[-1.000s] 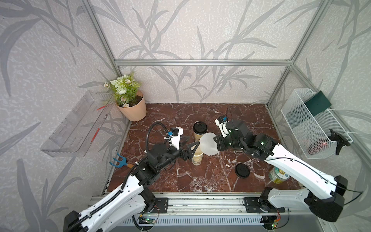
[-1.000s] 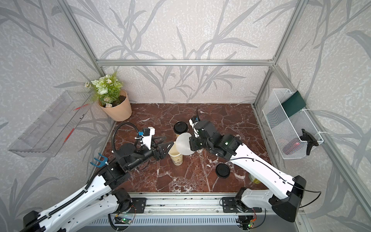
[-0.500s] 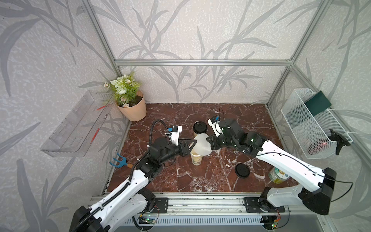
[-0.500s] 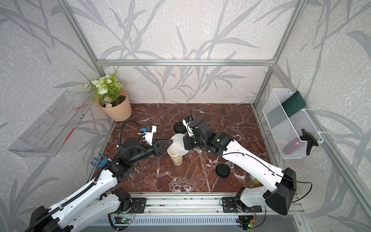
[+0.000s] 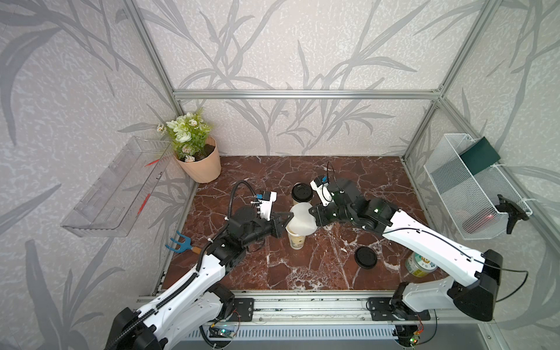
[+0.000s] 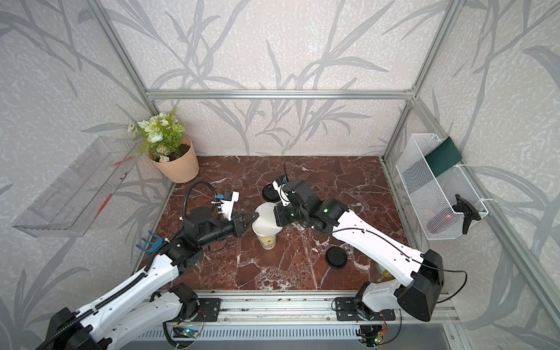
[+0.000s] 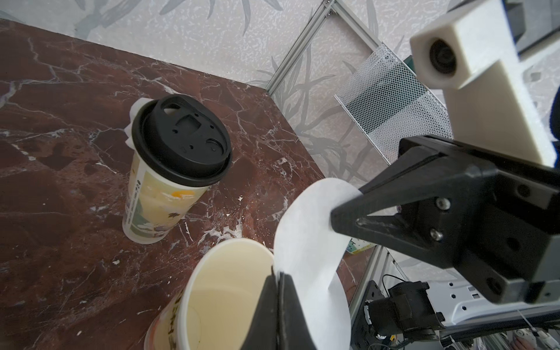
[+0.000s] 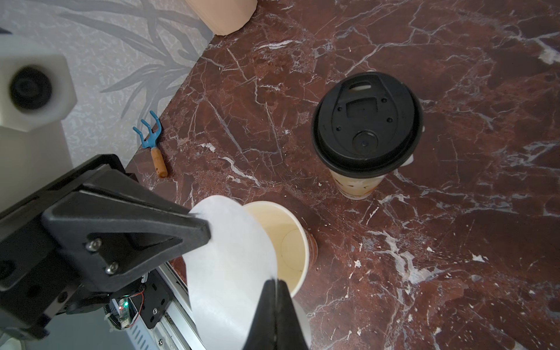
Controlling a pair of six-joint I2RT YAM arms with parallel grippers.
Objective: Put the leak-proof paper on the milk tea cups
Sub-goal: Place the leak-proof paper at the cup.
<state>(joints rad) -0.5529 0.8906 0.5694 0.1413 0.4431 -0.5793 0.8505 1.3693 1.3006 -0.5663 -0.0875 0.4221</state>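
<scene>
While both arms meet over the middle of the marble table (image 5: 348, 172), the leak-proof paper (image 5: 300, 219) hangs tilted between them. It covers most of the open milk tea cup (image 5: 296, 241), but a crescent of the mouth shows. The left gripper (image 5: 290, 215) has its fingers pressed tight on one edge of the disc, and the right gripper (image 5: 314, 212) pinches the opposite edge.

Crowding in just behind the right gripper is the other milk tea cup (image 7: 157, 209), capped with a black lid (image 7: 181, 139). A loose lid (image 5: 365, 257) lies flat on the table near the right forearm, well apart from both cups. A tin (image 5: 419, 265) sits half hidden under that arm. Off to the left side are the flower pot (image 5: 201, 163) in the back corner and a blue hand rake (image 5: 180, 244) at the table's edge.

In both top views the disc hides the open cup's inside. The right wrist view looks straight down the cream wall to the bottom. The left wrist view catches white tabs of a second paper (image 7: 131, 127) poking out under the black lid, which the top views cannot show. The loose lid appears only from above.
</scene>
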